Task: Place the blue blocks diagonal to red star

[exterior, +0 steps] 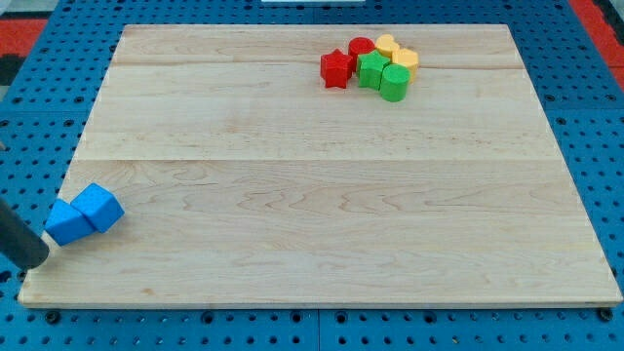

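Observation:
Two blue blocks lie touching at the view's lower left: a blue cube [100, 206] and a blue block of unclear shape [66, 224] just left of and below it. The red star [336, 68] sits near the view's top, right of centre, far from them. My tip [37, 261] is at the board's lower left edge, just left of and below the lower blue block, close to it or touching it.
Packed right of the red star are a red cylinder [362, 47], a green star-like block [371, 70], a green cylinder [394, 82] and two yellow blocks [388, 45] [406, 60]. The wooden board [322, 214] lies on a blue pegboard.

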You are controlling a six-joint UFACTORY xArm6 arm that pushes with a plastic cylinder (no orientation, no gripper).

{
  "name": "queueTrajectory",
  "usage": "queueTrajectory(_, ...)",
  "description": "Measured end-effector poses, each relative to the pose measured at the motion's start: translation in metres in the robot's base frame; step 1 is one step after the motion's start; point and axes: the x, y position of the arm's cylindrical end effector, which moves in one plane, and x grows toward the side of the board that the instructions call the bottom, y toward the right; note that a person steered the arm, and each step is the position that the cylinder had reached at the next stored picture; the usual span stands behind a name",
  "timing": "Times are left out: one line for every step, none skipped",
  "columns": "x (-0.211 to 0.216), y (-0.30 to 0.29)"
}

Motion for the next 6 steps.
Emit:
queueTrajectory(-0.013,0.0)
queueTrajectory(-0.028,0.0)
queueTrajectory(-0.037,0.004)
queueTrajectory(-0.046,0.013)
queueTrajectory(-0.054,0.034)
queueTrajectory(-0.054,0.065)
